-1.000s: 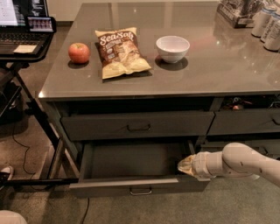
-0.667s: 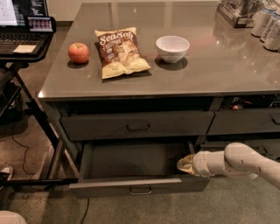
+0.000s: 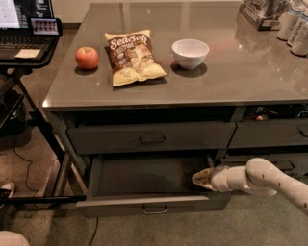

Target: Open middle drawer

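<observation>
Your middle drawer (image 3: 144, 177) is pulled out toward the camera, below the closed upper drawer (image 3: 110, 139). Its long axis runs left to right along the table (image 3: 240, 81) front, and its loop handle (image 3: 155, 209) faces you. It is shallow, dark grey metal. The hand (image 3: 198, 178) lies inside at its right end; you cannot tell how far open it is. The chip bag (image 3: 134, 56) reads "Sea Salt".

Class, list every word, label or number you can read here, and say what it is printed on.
"Sea Salt": on the chip bag on the counter.
Laptop screen, cans: text too blurred to read.
Gripper, at the pulled-out drawer's right end: no text.
</observation>
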Motion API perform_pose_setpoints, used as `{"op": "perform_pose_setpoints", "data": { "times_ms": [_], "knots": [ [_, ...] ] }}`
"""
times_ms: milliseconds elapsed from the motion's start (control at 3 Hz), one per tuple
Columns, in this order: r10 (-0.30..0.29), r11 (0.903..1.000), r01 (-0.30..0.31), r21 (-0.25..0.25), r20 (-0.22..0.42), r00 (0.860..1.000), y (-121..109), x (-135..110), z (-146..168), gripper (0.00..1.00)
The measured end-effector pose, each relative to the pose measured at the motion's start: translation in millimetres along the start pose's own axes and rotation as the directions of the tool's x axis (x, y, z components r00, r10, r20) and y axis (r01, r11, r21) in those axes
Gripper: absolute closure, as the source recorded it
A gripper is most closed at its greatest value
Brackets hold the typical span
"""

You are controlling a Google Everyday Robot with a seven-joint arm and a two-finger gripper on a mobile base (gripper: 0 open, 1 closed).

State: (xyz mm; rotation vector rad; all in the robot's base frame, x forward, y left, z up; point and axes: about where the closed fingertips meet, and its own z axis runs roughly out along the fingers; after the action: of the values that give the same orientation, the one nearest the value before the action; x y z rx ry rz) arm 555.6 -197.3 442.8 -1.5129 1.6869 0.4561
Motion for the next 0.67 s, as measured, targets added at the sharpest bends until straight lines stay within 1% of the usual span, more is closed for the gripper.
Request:
{"op": "perform_pose_setpoints", "data": {
  "times_ms": [333, 667],
  "knots": [
    [0.01, 0.9998, -0.01, -0.018, 0.031, 0.999, 0.8, 6.5, 11.8, 0.81],
    [0.023, 0.999, -0.021, -0.04, 0.038, 0.999, 6.8, 9.5, 15.6, 0.59]
  ]
}}
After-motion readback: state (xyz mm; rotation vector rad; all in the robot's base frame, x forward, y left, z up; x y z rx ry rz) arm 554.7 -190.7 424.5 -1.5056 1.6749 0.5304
